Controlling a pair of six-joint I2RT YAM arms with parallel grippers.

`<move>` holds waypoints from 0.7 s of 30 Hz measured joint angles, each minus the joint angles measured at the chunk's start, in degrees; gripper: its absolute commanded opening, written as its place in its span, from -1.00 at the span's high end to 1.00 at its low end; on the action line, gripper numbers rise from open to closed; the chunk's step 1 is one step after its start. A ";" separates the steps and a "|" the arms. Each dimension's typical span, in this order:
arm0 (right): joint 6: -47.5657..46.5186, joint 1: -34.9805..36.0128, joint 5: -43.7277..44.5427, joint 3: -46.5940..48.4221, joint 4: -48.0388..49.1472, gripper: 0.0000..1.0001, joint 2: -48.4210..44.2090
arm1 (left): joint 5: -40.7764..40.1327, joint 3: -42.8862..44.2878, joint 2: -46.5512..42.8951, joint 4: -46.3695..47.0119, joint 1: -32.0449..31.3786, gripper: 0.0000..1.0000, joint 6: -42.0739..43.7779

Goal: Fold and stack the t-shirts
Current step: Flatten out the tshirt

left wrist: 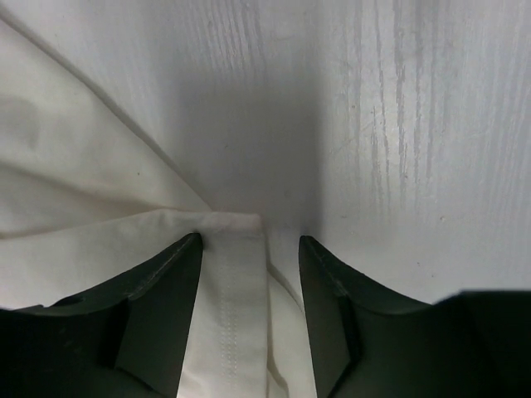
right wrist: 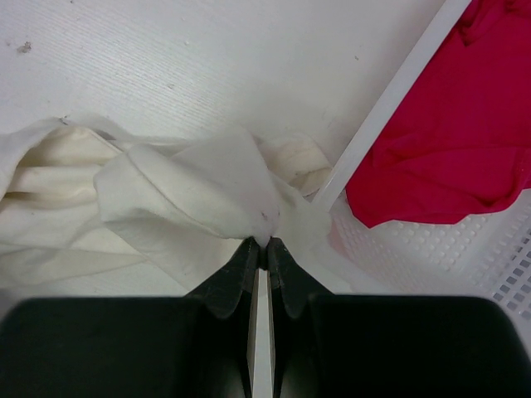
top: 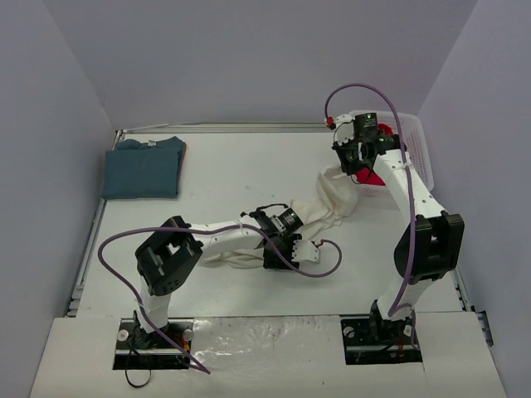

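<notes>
The cream shirt point(top: 332, 199) lies bunched in a long rope across the middle of the counter point(top: 232, 174), from the left arm up to the basket point(right wrist: 398, 87) at the far right. The teal shirt point(top: 143, 170) sits folded in the far left corner, and the red shirt point(right wrist: 448, 124) is inside the basket. The right pincer point(right wrist: 267, 242) is fully closed on a small peak of cream cloth just beside the basket rim. The left pincer point(left wrist: 249, 240) is open and low over the counter, one jaw at each side of a stitched hem corner, but it does not hold anything yet. I judge the step to be opening this shirt flat before the first fold. To do it well, the left jaws should go a little deeper over the hem, so that they close on the whole band and not only on its edge. Then both arms should pull apart evenly – slow enough that the thin pinch on the right does not slip. The right arm should also draw away from the basket, so the cloth cannot catch the rim or pull the red shirt out.
</notes>
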 measured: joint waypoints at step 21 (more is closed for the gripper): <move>-0.28 0.00 0.04 -1.40 0.33 1.00 1.22 | 2.84 5.84 3.63 -6.54 -0.09 0.86 0.13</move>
